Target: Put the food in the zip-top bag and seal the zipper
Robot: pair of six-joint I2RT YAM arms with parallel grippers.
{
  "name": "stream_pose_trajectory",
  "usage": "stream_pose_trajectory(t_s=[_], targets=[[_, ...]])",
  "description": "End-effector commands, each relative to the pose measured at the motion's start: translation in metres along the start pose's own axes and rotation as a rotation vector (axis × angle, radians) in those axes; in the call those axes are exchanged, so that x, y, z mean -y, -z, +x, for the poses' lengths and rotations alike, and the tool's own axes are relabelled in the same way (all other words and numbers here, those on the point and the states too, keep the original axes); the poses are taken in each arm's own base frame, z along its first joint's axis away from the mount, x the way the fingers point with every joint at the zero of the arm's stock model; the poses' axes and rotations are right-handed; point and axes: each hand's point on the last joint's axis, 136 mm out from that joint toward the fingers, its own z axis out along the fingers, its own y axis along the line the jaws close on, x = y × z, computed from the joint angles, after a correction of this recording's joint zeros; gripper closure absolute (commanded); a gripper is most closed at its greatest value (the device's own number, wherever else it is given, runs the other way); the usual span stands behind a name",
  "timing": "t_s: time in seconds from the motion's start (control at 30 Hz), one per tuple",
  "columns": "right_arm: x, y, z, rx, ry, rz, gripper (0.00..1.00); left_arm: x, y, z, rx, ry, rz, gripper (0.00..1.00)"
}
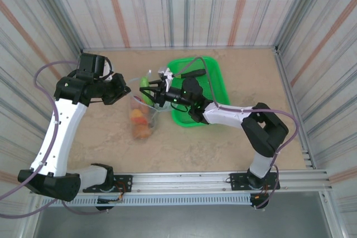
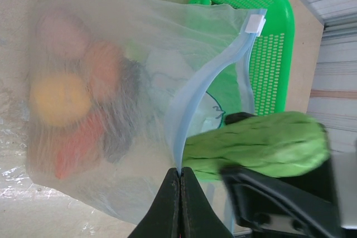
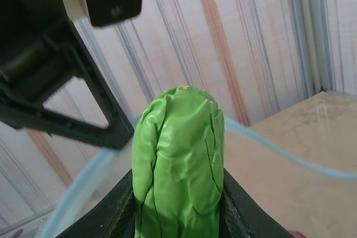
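The zip-top bag (image 2: 150, 82) hangs open, its lower part resting on the table. My left gripper (image 2: 180, 172) is shut on the zipper (image 2: 201, 96) at the mouth edge. Inside lie a yellow-orange fruit (image 2: 58, 100), an orange carrot (image 2: 78, 146), a dark piece (image 2: 124, 110) and a brownish potato (image 2: 56, 32), all blurred by the plastic. My right gripper (image 3: 178, 193) is shut on a green pod (image 3: 178, 154), held just at the bag's mouth (image 1: 146, 90). From above, the left gripper (image 1: 127, 90) and right gripper (image 1: 152, 94) face each other over the bag (image 1: 142, 120).
A green mesh basket (image 1: 215, 82) stands behind and to the right of the bag, under the right arm, with a dark piece (image 1: 189, 74) in it. Striped walls enclose the table on three sides. Open tabletop lies in front of the bag.
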Motion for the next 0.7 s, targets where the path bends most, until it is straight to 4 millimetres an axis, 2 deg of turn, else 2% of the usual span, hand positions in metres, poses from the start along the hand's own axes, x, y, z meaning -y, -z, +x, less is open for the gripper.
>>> stream_pose_trajectory(t_s=[0.0,0.07,0.13,0.2,0.37,0.47,0.67], targets=[[0.000,-0.004,0.021,-0.025,0.009,-0.026,0.65,0.012,0.007,-0.005,0.016,-0.004,0.045,1.00],[0.004,-0.008,0.038,-0.079,-0.027,-0.018,0.55,0.011,0.007,-0.007,0.022,-0.004,0.039,1.00],[0.008,-0.009,0.044,-0.105,-0.053,0.005,0.43,0.010,0.006,-0.007,0.021,-0.003,0.035,1.00],[0.013,-0.008,0.044,-0.118,-0.057,0.037,0.41,0.009,0.006,-0.006,0.019,0.001,0.033,1.00],[0.020,-0.003,0.032,-0.152,-0.045,0.103,0.40,0.006,0.005,-0.005,0.017,0.005,0.027,1.00],[0.024,0.004,0.014,-0.153,-0.054,0.142,0.42,0.005,0.007,-0.006,0.028,-0.003,0.025,1.00],[0.036,0.021,-0.013,-0.267,-0.136,0.239,0.50,0.002,0.009,-0.007,0.044,-0.014,0.009,1.00]])
